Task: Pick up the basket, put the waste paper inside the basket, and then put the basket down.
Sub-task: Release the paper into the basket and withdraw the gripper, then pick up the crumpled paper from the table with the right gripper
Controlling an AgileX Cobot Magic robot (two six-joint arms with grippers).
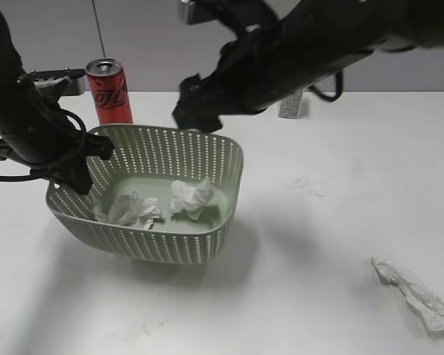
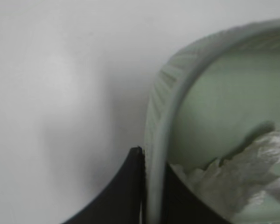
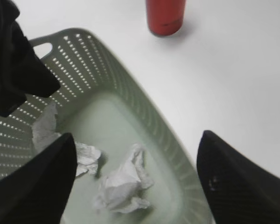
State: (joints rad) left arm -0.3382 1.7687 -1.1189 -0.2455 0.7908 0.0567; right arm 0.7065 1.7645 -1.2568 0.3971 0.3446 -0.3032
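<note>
Left gripper (image 2: 151,196) clamped on basket (image 1: 207,251) rim at its left end, one finger (image 2: 116,196) outside the wall, the other inside, rim pinched between. In exterior view same gripper (image 1: 78,174) at the basket's left edge, basket tilted, left side raised, right side low near the table (image 1: 318,281) with shadow beneath; cannot tell if the bottom touches. Right gripper (image 3: 135,186) spread wide, empty, fingers (image 3: 238,186) well apart, hovering over the basket's open top; in exterior view (image 1: 196,107) above the far rim. Inside the basket two paper wads: one (image 1: 192,196) near centre of the floor, one (image 1: 129,211) toward the left wall, just beside the left gripper's inner finger. Same two in right wrist view, centre wad (image 3: 123,184) between the spread fingers, left wad (image 3: 51,135) partly hidden by a finger. Third wad (image 1: 422,296), long and stretched, lying on the table far right, well apart from the basket. Red can (image 1: 109,92) upright behind the basket's left end, near but not touching. Small carton (image 1: 292,103) upright at the back, mostly hidden by the right arm.
</note>
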